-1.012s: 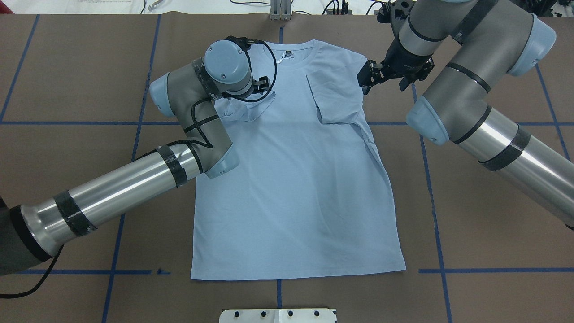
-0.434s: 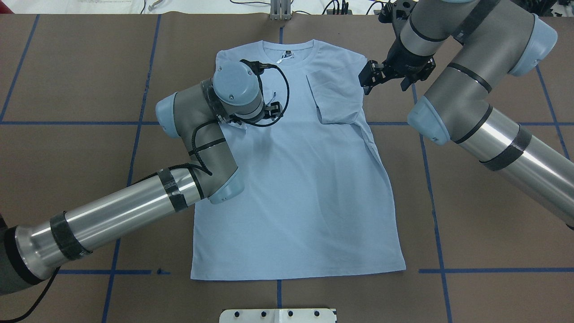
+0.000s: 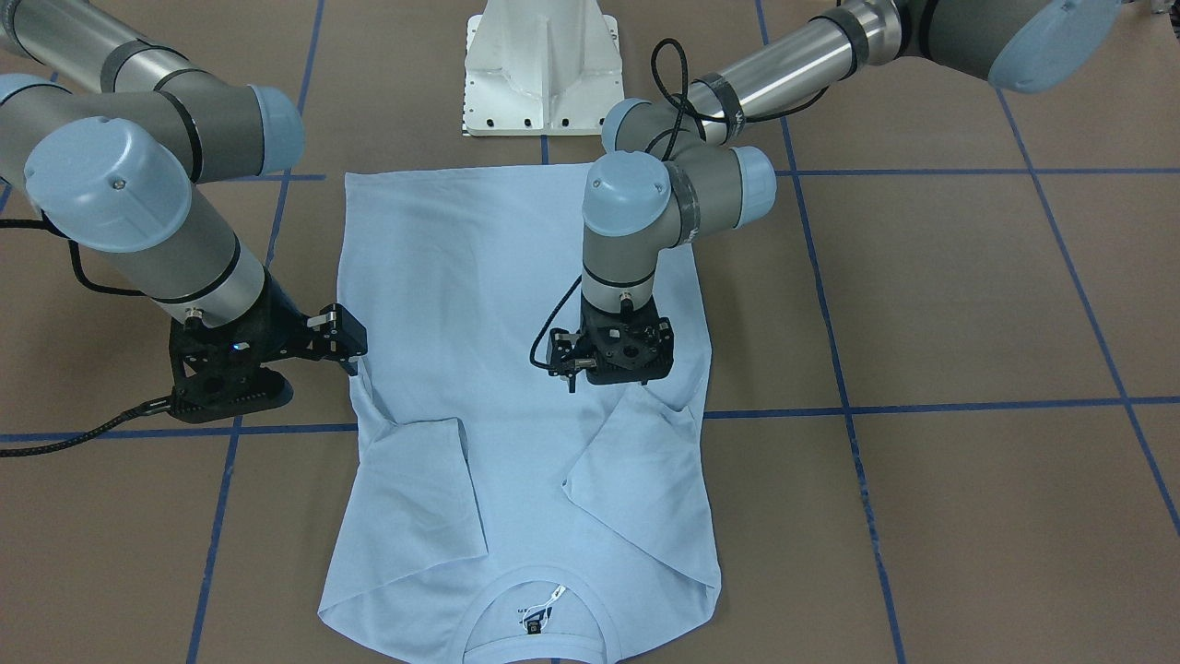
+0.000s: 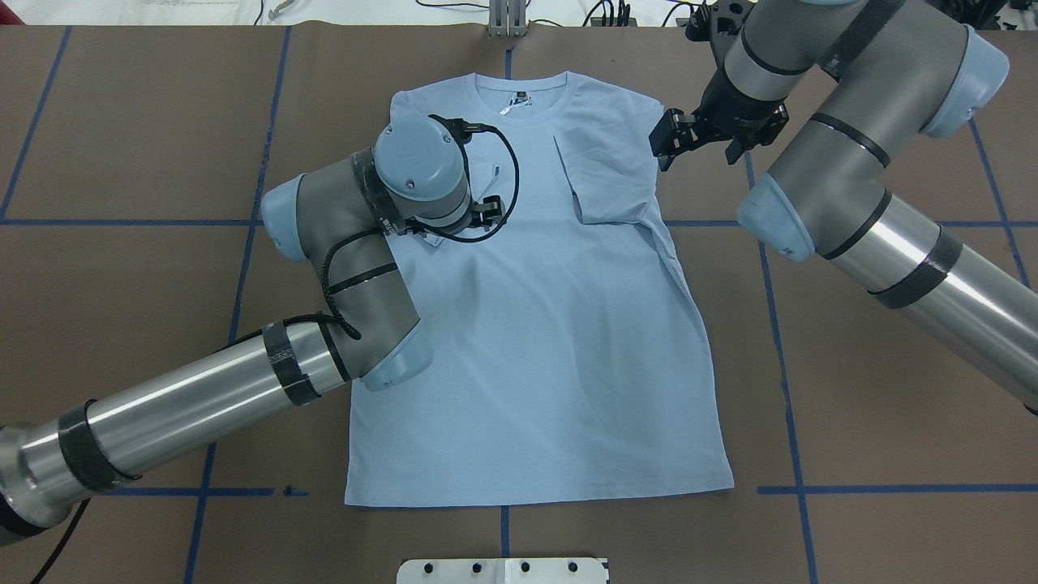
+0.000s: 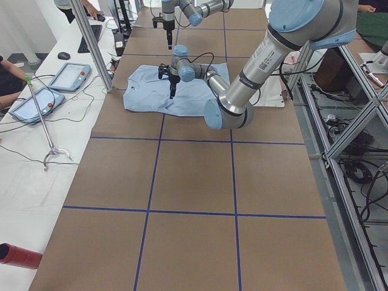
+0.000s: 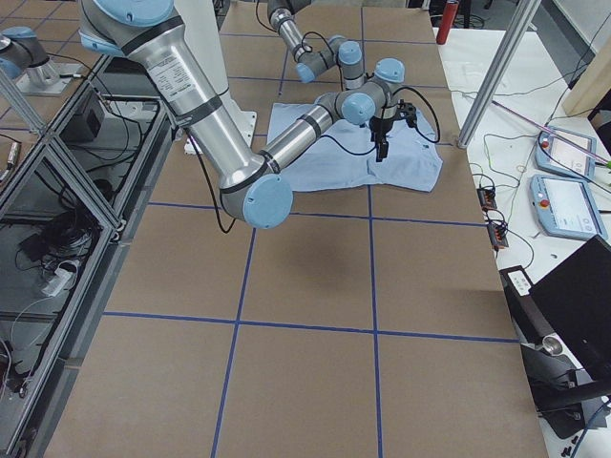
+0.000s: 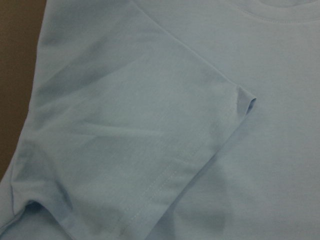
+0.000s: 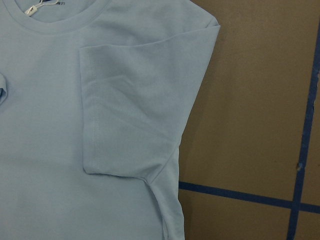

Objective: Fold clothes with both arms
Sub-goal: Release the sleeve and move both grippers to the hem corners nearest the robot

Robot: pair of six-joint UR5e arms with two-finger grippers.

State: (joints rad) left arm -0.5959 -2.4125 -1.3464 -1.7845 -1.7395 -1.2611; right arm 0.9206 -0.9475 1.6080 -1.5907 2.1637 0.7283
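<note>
Brown paper-covered table (image 4: 122,122) held the pale light-blue short-sleeved T-shirt (image 4: 535,341) flat, sleeves (image 4: 608,178) turned inward as first folds; black right gripper (image 4: 658,146) sat spread, empty, beside the shoulder, black left gripper (image 3: 610,367) hovered empty over its sleeve, wide open.

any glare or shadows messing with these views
Overhead exterior: glare streaks along the right arm's silver tube, and a soft grey shadow on the T-shirt by the left arm's wrist. Left wrist-mounted: evenly lit, slightly soft, faint shadow at lower right.
</note>
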